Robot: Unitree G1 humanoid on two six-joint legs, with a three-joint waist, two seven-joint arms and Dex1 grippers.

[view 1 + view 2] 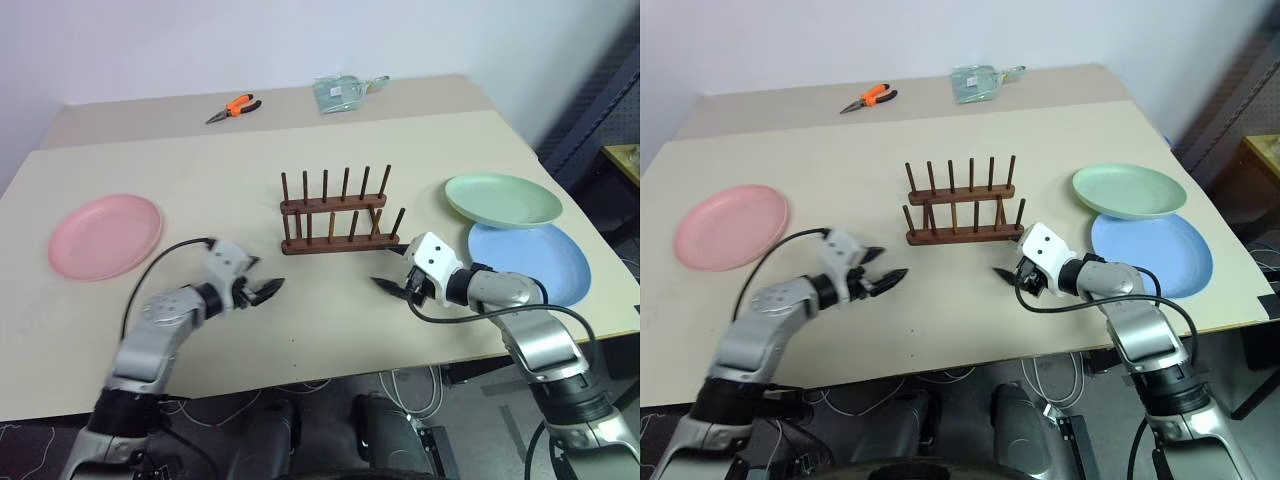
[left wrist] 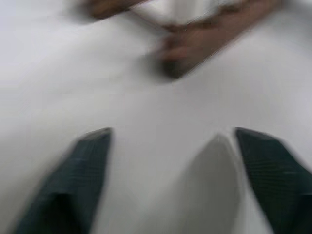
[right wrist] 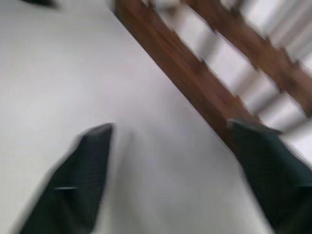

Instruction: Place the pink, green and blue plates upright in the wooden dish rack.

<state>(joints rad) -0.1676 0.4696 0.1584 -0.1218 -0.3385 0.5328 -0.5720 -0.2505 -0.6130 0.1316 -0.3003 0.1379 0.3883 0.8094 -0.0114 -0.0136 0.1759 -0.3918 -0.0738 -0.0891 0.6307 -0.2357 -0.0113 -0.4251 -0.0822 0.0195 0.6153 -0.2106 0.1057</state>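
Observation:
The wooden dish rack [image 1: 335, 212] stands empty at the middle of the beige table [image 1: 200, 160]. On the far left the pink plate [image 1: 105, 236] lies flat. The green plate [image 1: 503, 199] lies on the right, its near edge resting over the blue plate [image 1: 545, 255] in front of it. My left gripper [image 1: 262, 290] hovers open just left of and nearer than the rack, pointing right. From the rack's near right corner my right gripper [image 1: 390, 285] points left, open and empty. In the right wrist view the rack's rail [image 3: 190, 73] runs just past the open fingers [image 3: 92, 156].
Orange-handled pliers [image 1: 234, 107] and a clear plastic packet [image 1: 345, 92] lie on the far table strip. The table's near edge [image 1: 300, 375] runs just below both arms. The blue plate sits close to the right edge.

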